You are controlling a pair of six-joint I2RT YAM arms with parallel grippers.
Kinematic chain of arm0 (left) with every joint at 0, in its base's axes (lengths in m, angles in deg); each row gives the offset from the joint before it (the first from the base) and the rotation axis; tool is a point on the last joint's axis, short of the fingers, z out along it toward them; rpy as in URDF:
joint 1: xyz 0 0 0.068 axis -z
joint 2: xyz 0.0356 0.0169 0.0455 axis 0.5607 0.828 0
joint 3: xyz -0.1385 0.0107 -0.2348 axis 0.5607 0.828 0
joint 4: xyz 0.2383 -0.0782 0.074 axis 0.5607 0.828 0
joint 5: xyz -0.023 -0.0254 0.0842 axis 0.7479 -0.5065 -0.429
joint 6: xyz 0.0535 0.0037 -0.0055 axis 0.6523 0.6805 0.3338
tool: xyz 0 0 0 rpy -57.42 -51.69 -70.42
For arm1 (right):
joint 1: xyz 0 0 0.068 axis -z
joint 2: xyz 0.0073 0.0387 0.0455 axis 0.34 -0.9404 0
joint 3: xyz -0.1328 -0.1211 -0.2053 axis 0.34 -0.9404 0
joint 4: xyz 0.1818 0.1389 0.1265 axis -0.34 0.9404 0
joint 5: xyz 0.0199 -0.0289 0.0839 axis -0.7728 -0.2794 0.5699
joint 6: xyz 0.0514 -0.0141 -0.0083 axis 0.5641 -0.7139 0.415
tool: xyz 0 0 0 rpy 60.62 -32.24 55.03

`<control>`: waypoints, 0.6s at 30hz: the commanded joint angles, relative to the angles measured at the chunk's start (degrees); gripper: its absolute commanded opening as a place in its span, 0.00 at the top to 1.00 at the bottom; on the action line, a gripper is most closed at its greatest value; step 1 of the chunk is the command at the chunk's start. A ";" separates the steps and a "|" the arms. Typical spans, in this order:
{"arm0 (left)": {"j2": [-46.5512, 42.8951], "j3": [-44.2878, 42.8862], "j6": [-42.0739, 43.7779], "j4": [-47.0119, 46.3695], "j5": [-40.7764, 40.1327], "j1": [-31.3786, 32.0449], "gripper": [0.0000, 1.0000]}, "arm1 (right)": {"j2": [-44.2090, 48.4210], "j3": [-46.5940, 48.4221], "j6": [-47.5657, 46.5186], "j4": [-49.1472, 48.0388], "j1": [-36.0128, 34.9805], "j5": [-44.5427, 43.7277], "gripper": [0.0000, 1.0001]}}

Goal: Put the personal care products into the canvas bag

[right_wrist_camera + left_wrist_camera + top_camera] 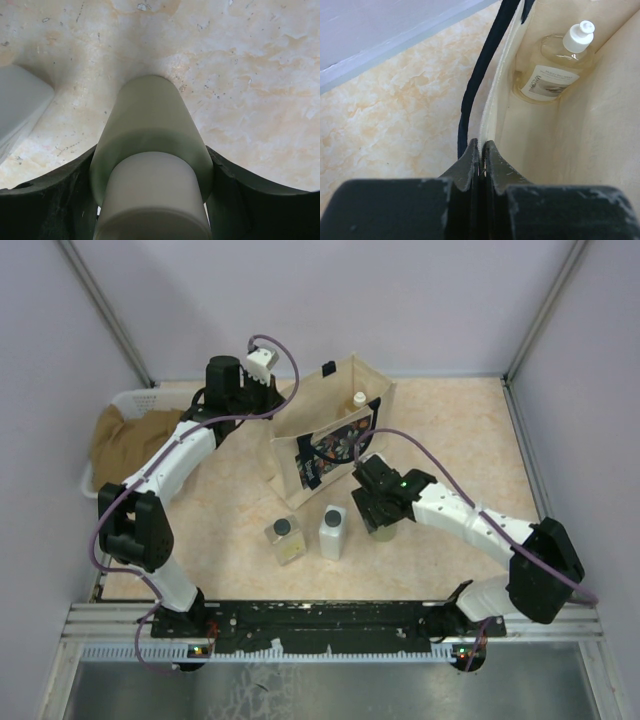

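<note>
We find the right gripper point(155, 182) closed on the olive-green bottle point(150, 115), a smooth matte cylinder. Its long axis runs straight ahead of the jaws, cream cap point(150, 205) rearmost. The white rectangular bottle point(20, 105) sits near jaw-left, with bare marbled table point(260, 75) jaw-right. The left gripper point(481, 150) pinches the rim of the canvas bag point(590, 150). The amber bottle point(550, 75) lies inside the bag, ahead of those jaws.

The canvas bag point(330, 435) stands open at upper centre of the top view: beige, navy handles, dark floral panel facing down-frame. The amber bottle point(552, 70) is inside it, leaning in the far corner, white cap up. The olive-green bottle point(150, 120), cream-capped, stands upright just below the bag at centre right, clasped by the right gripper point(152, 160). The white rectangular bottle point(332, 532) and the clear square bottle point(286, 540) stand side by side at lower centre, outside the bag.
</note>
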 commanded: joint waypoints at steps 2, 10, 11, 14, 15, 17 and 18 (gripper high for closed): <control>0.33 -1.82 0.35 -0.23 -0.03 -0.35 1.00 | 4.75 6.81 0.14 1.02 -0.33 -6.25 0.83; 0.40 -2.27 0.28 0.03 0.09 -0.35 1.00 | 7.16 23.94 -3.40 4.90 2.19 -9.66 0.93; 0.43 -2.27 0.26 0.03 0.12 -0.35 1.00 | 6.91 26.42 -4.56 4.44 2.82 -9.79 0.94; 0.39 -2.27 0.21 0.03 0.26 -0.35 1.00 | 4.56 34.95 -9.51 2.47 4.10 -10.26 0.97; 0.38 -2.27 0.25 0.03 0.23 -0.35 1.00 | 3.23 38.29 -11.76 2.00 4.22 -10.13 0.99; 0.22 -2.14 0.30 0.11 -0.11 -0.35 1.00 | 0.44 44.85 -14.83 1.07 4.31 -8.74 1.00; 0.10 -2.10 0.30 0.19 -0.42 -0.35 1.00 | -1.04 47.71 -16.02 0.47 4.28 -7.93 1.00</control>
